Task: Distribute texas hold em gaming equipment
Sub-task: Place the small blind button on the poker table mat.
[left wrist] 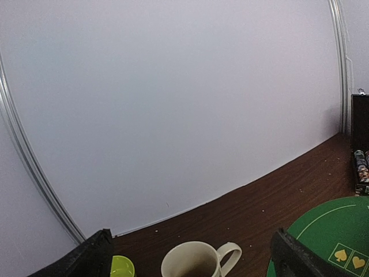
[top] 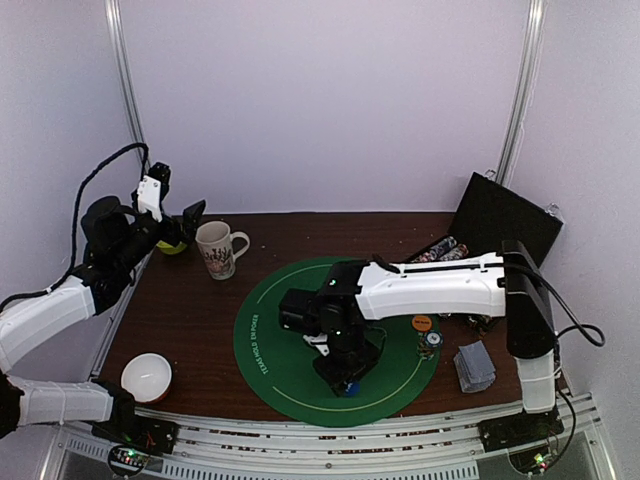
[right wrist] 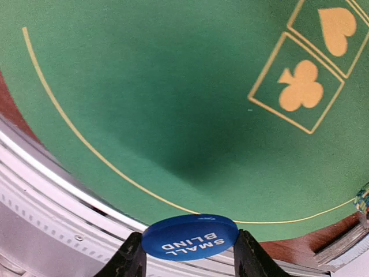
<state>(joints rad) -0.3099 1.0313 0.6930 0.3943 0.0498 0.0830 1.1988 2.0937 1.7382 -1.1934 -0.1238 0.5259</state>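
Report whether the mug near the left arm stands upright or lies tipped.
Upright: the mug stands on its base, its open mouth facing up and its handle out to the side.

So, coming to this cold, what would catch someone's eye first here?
The round green mat in the middle of the table, with the right arm stretched low across it. The right gripper is shut on a blue SMALL BLIND disc over the mat's near edge. At far left, the left gripper is raised and open beside the patterned mug.
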